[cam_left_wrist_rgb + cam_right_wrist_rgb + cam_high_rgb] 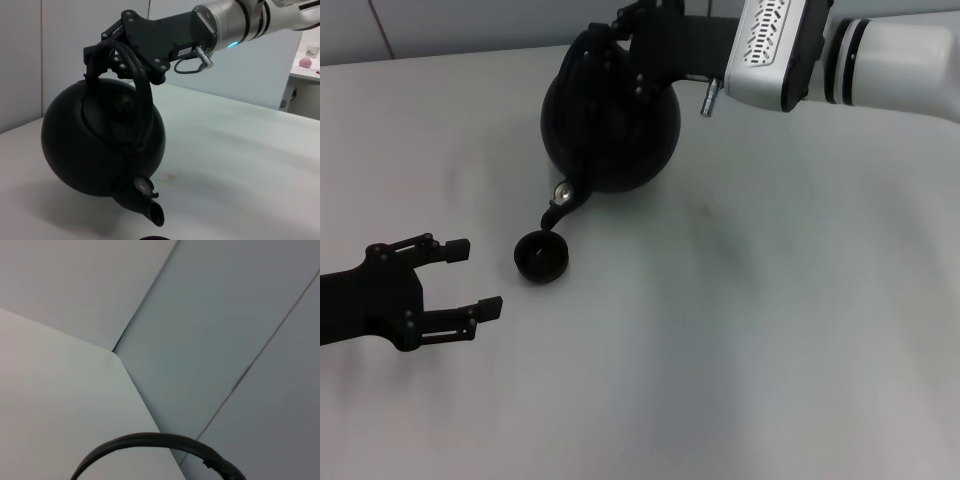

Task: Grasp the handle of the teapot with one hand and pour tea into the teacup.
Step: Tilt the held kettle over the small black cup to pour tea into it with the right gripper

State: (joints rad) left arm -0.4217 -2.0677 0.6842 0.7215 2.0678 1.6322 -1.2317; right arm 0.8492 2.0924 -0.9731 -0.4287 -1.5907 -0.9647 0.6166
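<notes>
The teapot (610, 125) is up off the tabletop (770, 320), tipped hard forward so its spout (558, 208) points down right over the teacup (542, 257). In the head view the spout tip sits just above the cup's far rim; can't tell if anything is actually coming out. The left wrist view shows the spout mouth (154, 215) angled down with only a sliver of the cup's rim at the frame edge.

The right gripper (620, 50) is clamped on the handle (142, 100) at the top of the arch, fingers closed around the loop, and the pot hangs under it. That arm comes in from the far right, forearm roughly level over the tabletop, wrist turned toward the pot. The right wrist view only catches a curve of the handle against the wall and the tabletop's far corner.

Room-wise: the pot is near the back edge of the tabletop, the wall just behind it. Lots of bare surface to the right and in front of the cup.

The left gripper (475, 278) rests low at the left, fingers spread apart, holding nothing, pointing at the cup with a clear gap between them.
</notes>
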